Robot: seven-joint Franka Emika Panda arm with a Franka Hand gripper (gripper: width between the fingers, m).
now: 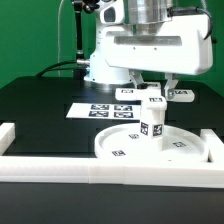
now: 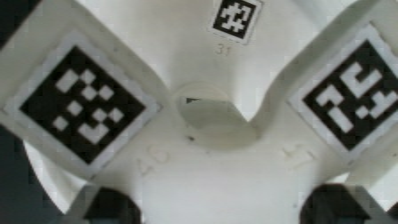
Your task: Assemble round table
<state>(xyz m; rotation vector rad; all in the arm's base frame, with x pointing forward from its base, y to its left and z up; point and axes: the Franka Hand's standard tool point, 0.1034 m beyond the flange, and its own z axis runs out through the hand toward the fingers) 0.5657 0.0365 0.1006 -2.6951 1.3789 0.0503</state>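
The round disc (image 1: 113,150) lies flat at the front edge of the black worktop (image 1: 40,115), just behind the front border rail (image 1: 90,172) and towards the exterior view's right, with the marker board (image 1: 98,109) behind it nearer the middle. The short leg (image 1: 152,128) stands upright on the disc's centre, and the cross-shaped foot piece (image 1: 126,93) sits on or just over the leg's top end; whether it is seated there cannot be told. The gripper (image 1: 152,88) hangs directly over it, and in the wrist view its dark fingertips (image 2: 107,205) stand well apart with white plastic of the foot piece (image 2: 205,120) filling the gap, so the claw appears to be pinching one part of the cross. The main danger, as I judge it, is a poor mating: if the foot's hub is off the leg's axis or tilted, turning or pushing could cross the joint and jam it. A twist could also spin the leg loose in the disc, or drag the whole disc along the worktop against the rail, since nothing visible holds the disc down. A hold on one part of the cross could slip under load, and letting go before the joint bites could leave the foot to topple off the leg
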